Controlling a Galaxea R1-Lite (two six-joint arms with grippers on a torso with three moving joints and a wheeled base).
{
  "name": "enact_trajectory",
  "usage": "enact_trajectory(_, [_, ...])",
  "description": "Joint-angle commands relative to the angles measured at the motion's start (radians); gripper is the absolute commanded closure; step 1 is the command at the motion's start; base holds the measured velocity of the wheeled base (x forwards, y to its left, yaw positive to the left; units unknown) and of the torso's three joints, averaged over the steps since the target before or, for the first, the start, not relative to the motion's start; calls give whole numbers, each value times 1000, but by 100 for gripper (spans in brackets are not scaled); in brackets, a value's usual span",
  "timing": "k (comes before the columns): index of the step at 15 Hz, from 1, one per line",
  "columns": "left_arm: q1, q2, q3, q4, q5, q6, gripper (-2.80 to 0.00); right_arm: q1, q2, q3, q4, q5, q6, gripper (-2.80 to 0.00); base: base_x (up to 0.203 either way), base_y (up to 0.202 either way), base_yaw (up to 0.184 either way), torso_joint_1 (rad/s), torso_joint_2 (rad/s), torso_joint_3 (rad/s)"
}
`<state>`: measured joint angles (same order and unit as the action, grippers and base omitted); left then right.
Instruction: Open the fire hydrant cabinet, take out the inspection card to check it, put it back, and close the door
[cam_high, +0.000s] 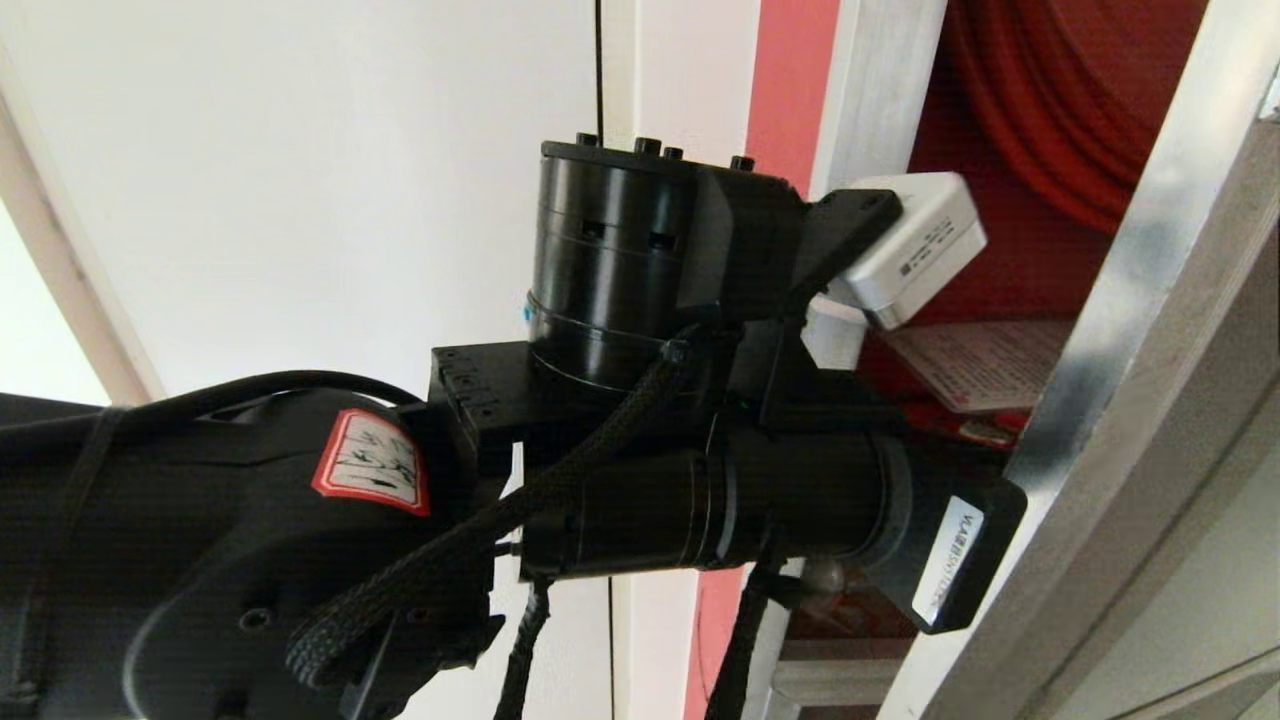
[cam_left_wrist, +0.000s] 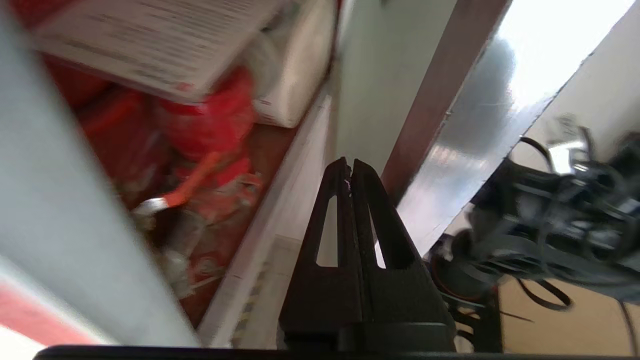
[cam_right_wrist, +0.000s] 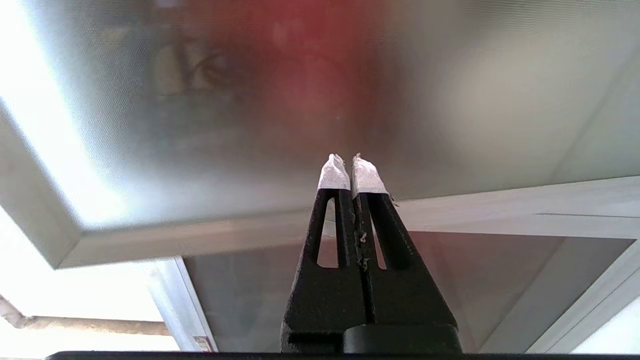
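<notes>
Door (cam_high: 1130, 400) stands ajar, inspection card (cam_high: 985, 365) lying inside the fire hydrant cabinet (cam_high: 1060, 110) — left gripper (cam_left_wrist: 348, 167) closed, empty, at the gap — next: widen the opening and reach for the card.

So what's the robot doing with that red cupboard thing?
The robot's left arm is reaching toward the open fire hydrant cabinet, where a red hose is coiled. The left hand is shut and holding nothing, beside the cabinet's frame. The inspection card sits inside, apart from the hand. The door stands open at the right. The right hand is shut and empty too, in front of a glass panel.
</notes>
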<state>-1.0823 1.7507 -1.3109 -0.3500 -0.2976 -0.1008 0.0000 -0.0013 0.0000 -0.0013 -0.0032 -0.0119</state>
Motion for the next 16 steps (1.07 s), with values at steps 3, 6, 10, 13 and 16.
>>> enact_trajectory(3, [-74,-24,8,-1,-3,-39,0,0,0,0,0,0,0,0,0,0,0,0,0,0])
enact_trajectory(6, [-136,-36,16,-1,-3,-43,0,0,0,0,0,0,0,0,0,0,0,0,0,0])
enact_trajectory(10, [-186,-46,18,-1,-1,-43,0,0,0,0,0,0,0,0,0,0,0,0,0,0])
enact_trajectory(13, [-228,-46,18,-1,1,-43,0,0,0,0,0,0,0,0,0,0,0,0,0,0])
enact_trajectory(16, [-256,-45,21,-1,3,-41,0,0,0,0,0,0,0,0,0,0,0,0,0,0])
